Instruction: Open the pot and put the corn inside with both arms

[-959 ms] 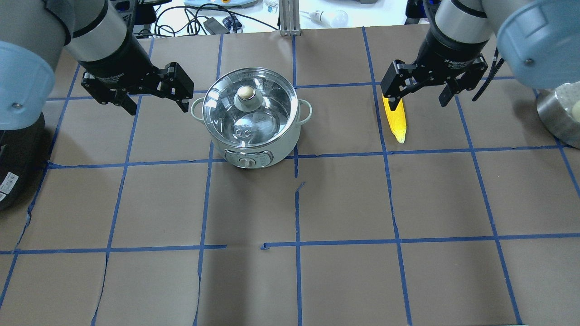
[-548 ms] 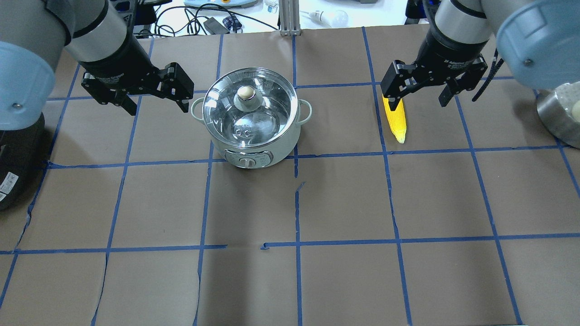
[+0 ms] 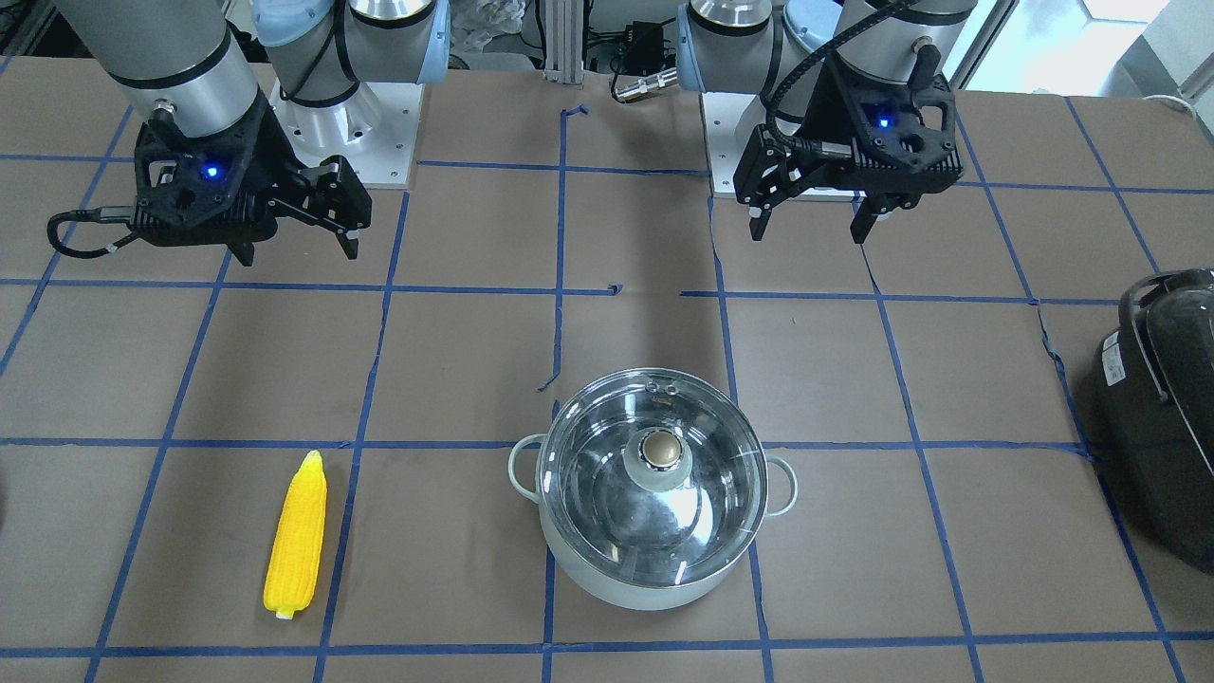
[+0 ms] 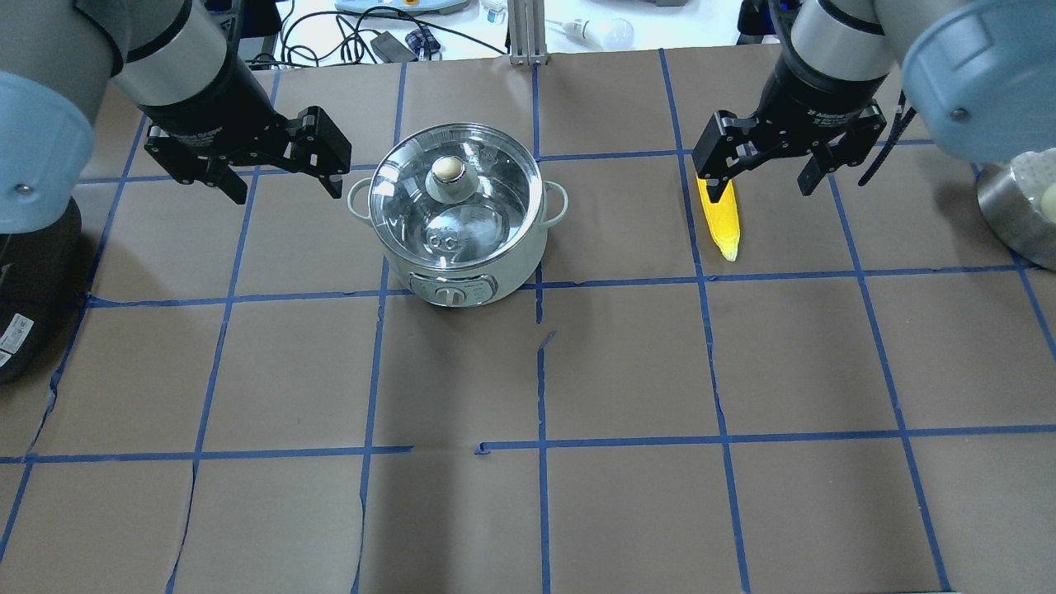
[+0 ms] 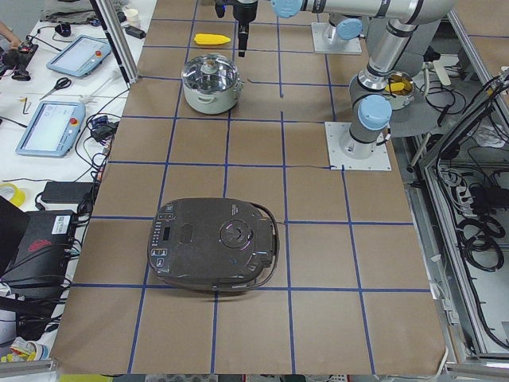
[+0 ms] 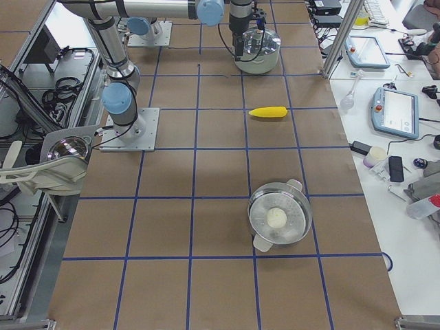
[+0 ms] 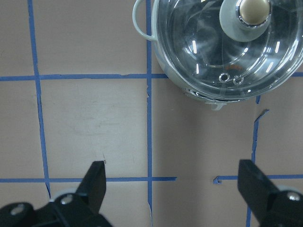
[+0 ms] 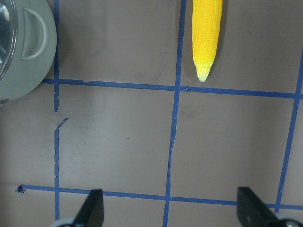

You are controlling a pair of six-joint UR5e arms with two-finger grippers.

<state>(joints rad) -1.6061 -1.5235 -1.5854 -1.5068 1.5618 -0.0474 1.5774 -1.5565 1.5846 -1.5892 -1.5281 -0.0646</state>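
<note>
The pale pot (image 4: 488, 266) stands left of centre with its glass lid (image 4: 483, 194) on, knob (image 4: 448, 169) upright. It also shows in the front view (image 3: 654, 579) and the left wrist view (image 7: 227, 52). The yellow corn (image 4: 721, 219) lies flat on the table to the pot's right, also in the front view (image 3: 296, 536) and the right wrist view (image 8: 207, 33). My left gripper (image 4: 287, 188) hovers open and empty, high up on the pot's left side. My right gripper (image 4: 761, 188) hovers open and empty above the table beside the corn.
A large black appliance (image 3: 1162, 408) sits at the table's end on my left. A steel bowl (image 6: 278, 216) holding a white ball stands at the far right. Brown paper with blue tape lines (image 4: 540, 371) covers the table.
My left gripper has barely moved. The right gripper, pot and corn have not visibly moved.
</note>
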